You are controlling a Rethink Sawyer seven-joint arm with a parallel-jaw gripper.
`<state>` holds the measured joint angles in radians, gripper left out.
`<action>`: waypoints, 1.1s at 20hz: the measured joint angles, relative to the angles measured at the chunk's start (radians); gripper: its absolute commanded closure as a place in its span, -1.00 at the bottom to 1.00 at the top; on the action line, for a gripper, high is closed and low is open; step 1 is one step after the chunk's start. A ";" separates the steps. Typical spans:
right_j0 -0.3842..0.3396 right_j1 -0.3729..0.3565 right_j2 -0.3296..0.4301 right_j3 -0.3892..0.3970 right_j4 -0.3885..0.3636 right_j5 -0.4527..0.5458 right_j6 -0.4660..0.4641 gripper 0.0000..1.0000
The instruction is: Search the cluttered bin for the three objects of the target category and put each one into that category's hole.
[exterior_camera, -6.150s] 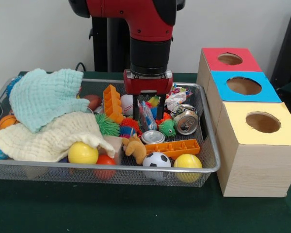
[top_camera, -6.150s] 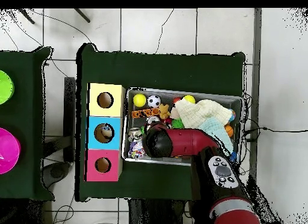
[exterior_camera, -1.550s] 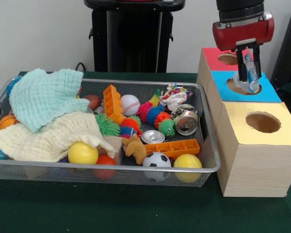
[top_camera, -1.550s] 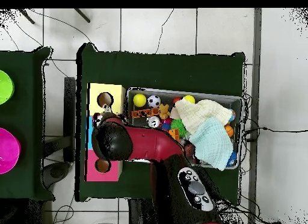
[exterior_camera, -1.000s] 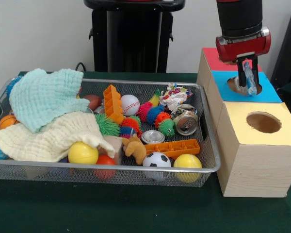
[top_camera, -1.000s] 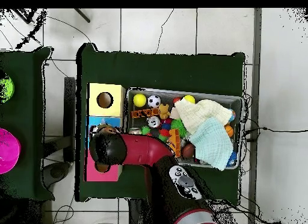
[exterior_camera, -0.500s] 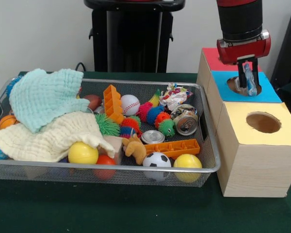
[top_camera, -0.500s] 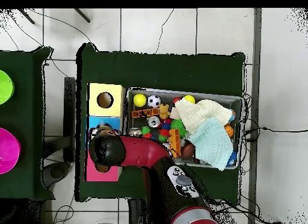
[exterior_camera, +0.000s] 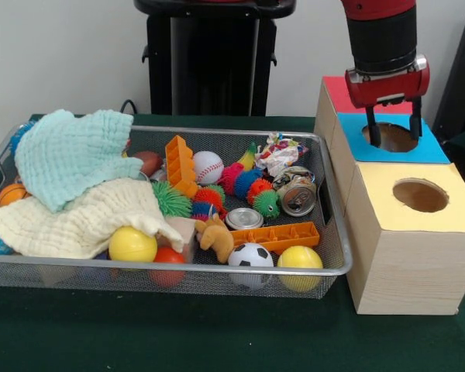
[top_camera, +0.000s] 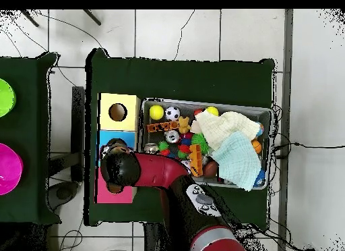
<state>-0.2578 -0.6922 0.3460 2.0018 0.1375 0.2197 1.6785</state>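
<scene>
Front: gripper (exterior_camera: 394, 129) hangs spread wide and empty above the blue-topped box (exterior_camera: 431, 149), the hole (exterior_camera: 367, 94) in the red top just behind | bin (exterior_camera: 332, 203) of toys sits left | Overhead: arm (top_camera: 151, 169) covers the boxes' near end; bin (top_camera: 268, 112) right.

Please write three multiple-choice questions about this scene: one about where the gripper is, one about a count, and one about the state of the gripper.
1. The red and black gripper hangs over the hole of which box?
A. yellow-topped
B. blue-topped wooden box
C. none; it is over the silver wire-mesh bin

2. How many plain yellow balls lie along the bin's near side in the front view?
A. two
B. none
C. five

3. The gripper's fingers are:
A. shut on a can
B. shut on a cloth
C. apart, holding nothing

Answers: 1 B, the fingers flank the blue top's hole; 2 A, one at the left, another at the right; 3 C, there is nothing between the fingers.
</scene>
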 measured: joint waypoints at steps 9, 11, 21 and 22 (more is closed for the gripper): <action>0.001 0.006 -0.002 0.000 0.003 0.000 0.000 -1.00; 0.001 0.003 -0.002 0.003 0.003 0.000 0.000 -1.00; -0.005 -0.092 -0.002 0.032 0.009 0.091 0.000 -1.00; -0.006 -0.101 -0.002 0.033 0.011 0.106 0.000 -1.00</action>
<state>-0.2635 -0.7935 0.3439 2.0344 0.1484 0.3255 1.6785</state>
